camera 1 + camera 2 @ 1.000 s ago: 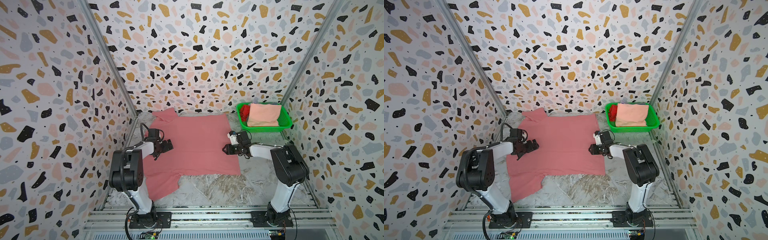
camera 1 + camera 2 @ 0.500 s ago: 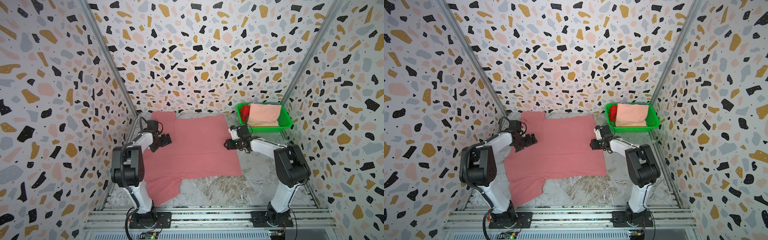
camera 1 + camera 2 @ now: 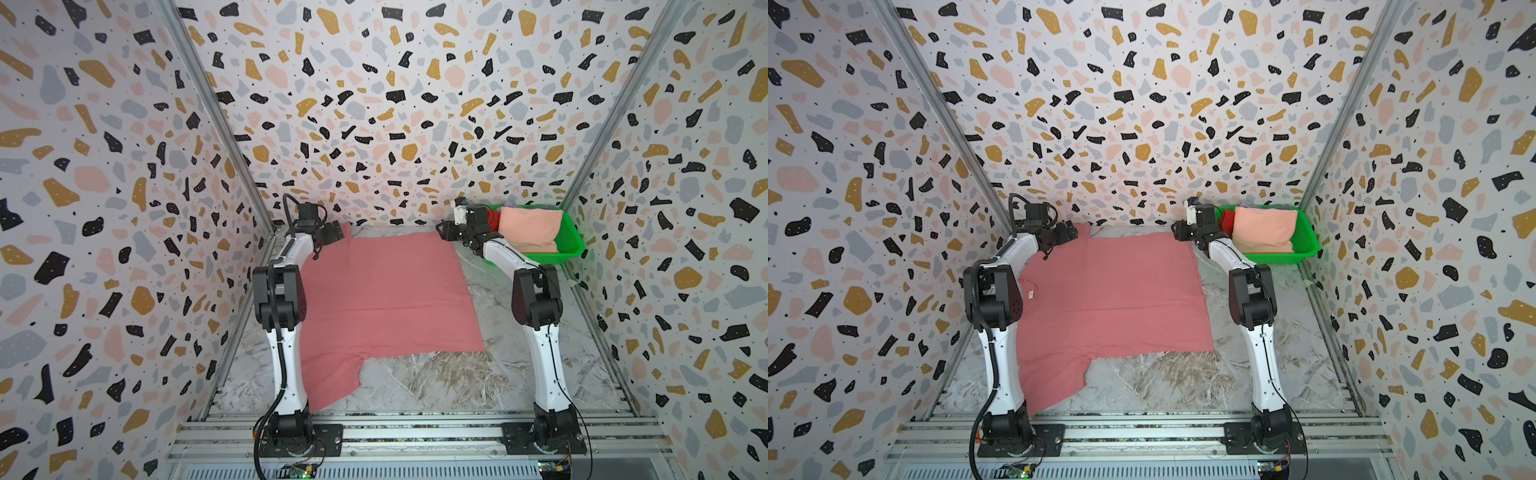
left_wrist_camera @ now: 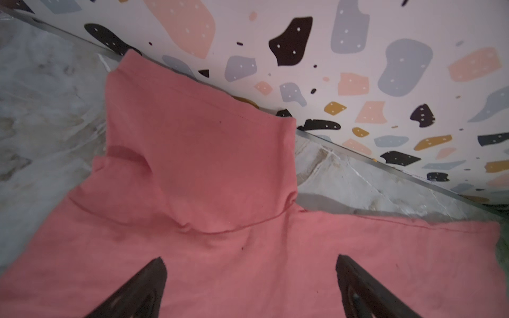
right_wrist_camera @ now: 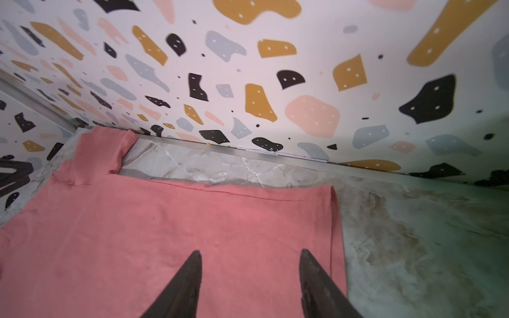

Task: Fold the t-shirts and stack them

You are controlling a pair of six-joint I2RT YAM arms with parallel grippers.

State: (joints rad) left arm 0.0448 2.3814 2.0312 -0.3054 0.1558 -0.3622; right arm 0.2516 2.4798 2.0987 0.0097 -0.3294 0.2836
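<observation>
Nearest, at 6 o'clock, bare marbled table (image 3: 415,382) shows between the two arm bases. The pink shirt (image 3: 386,299) (image 3: 1113,299) lies spread flat over the middle of the table, neck toward 9 o'clock and hem toward 3 o'clock. Its near sleeve (image 3: 328,382) reaches toward 7 o'clock beside the left arm. A small white label (image 3: 1030,294) shows at the neck in a top view. The far sleeve (image 4: 198,124) (image 5: 102,154) points to 11 o'clock, and its end lies up against the foot of the back wall (image 3: 395,124). The left gripper (image 3: 337,232) (image 3: 1069,235) (image 4: 249,258) sits over the shirt at the root of that sleeve, its fingers spread wide with nothing between them. The right gripper (image 3: 442,230) (image 3: 1177,232) (image 5: 250,251) sits at 1 o'clock over the far hem corner. Its fingers stand partly apart above the cloth and pinch nothing. Whether either gripper's tips touch the fabric I cannot tell. Just past the right gripper, in the far corner at 2 o'clock, stands the green basket (image 3: 571,245) (image 3: 1308,245), apart from the pink shirt. It holds the folded peach shirt (image 3: 528,226) (image 3: 1262,226), with the red shirt (image 3: 493,218) (image 3: 1227,218) at the peach one's 9 o'clock side, partly hidden behind the right gripper.
</observation>
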